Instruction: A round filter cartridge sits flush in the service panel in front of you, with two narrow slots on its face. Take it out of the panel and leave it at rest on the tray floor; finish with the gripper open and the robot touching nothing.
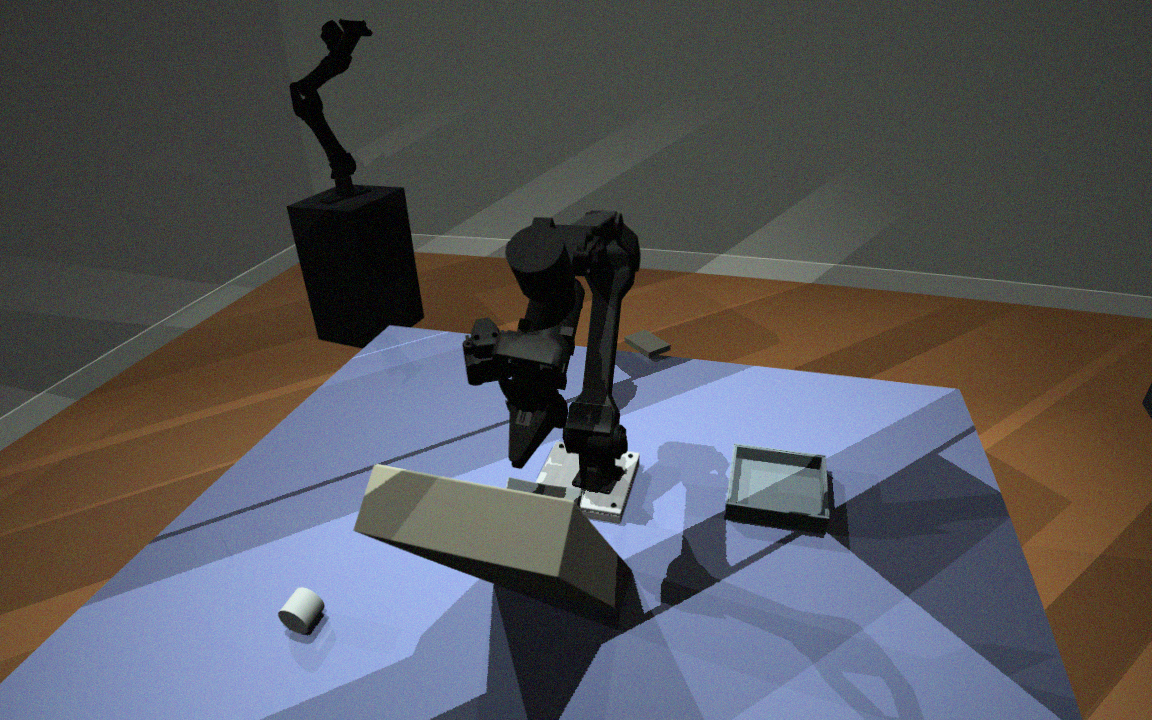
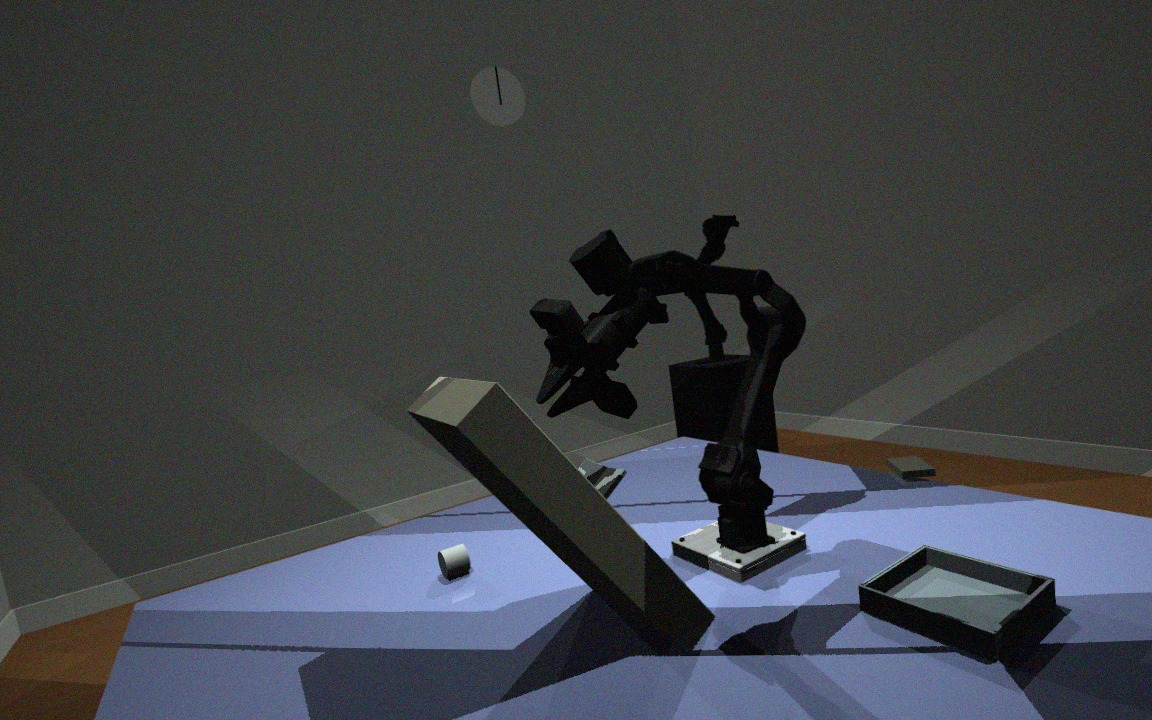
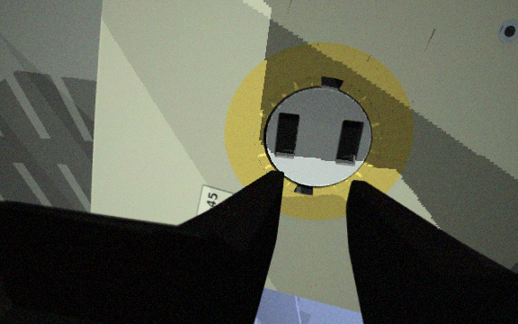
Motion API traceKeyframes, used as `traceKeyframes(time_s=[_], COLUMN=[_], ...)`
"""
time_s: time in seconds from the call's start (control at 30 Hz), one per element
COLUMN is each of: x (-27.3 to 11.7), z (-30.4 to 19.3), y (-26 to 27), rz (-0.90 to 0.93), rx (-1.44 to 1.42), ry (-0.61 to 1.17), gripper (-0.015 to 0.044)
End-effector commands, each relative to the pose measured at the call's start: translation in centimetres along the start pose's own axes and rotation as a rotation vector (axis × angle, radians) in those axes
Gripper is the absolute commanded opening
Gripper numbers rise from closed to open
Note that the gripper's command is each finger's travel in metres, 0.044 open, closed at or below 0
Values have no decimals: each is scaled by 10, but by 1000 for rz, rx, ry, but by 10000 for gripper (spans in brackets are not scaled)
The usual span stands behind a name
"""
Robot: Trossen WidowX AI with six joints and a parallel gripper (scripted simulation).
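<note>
The round grey filter cartridge (image 3: 315, 139) sits in the face of the service panel (image 1: 473, 510) (image 2: 553, 483) (image 3: 151, 103), inside a yellow ring (image 3: 243, 130). Its two narrow dark slots stand side by side in the wrist view. The panel leans, and the top and exterior views show its back and sides, so the cartridge is hidden there. My gripper (image 1: 517, 463) (image 2: 545, 408) (image 3: 315, 189) is partly open and empty, above the panel face. Its fingertips overlap the lower edge of the cartridge in the wrist view, apparently without touching. The tray (image 1: 777, 517) (image 2: 929, 616) is empty.
A white cylinder (image 1: 302, 610) (image 2: 453, 562) lies on the table beyond the panel. A small plate-like part (image 2: 602, 474) juts out near the panel's face. A flat block (image 1: 647, 343) (image 2: 911, 467) lies behind the arm. A second arm stands on a black pedestal (image 1: 356, 259).
</note>
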State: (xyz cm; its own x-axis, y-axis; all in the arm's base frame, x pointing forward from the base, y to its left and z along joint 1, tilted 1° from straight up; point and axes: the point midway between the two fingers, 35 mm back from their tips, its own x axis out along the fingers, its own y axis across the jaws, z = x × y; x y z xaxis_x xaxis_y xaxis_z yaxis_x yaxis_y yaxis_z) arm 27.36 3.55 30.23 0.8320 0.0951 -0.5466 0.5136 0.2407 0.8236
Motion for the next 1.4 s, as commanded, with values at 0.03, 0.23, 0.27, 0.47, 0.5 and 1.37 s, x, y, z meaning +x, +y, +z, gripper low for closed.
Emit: traceKeyframes(time_s=[0.03, 0.23, 0.27, 0.47, 0.5, 1.37], x=[9, 19, 20, 30, 31, 38], z=[1, 1, 1, 1, 1, 1], y=[-1, -1, -1, -1, -1, -1], rz=[-3, -2, -2, -1, -1, -1], rx=[3, 3, 3, 3, 3, 3], ry=[-4, -4, -4, -4, -4, -5], gripper=[102, 102, 102, 102, 102, 102])
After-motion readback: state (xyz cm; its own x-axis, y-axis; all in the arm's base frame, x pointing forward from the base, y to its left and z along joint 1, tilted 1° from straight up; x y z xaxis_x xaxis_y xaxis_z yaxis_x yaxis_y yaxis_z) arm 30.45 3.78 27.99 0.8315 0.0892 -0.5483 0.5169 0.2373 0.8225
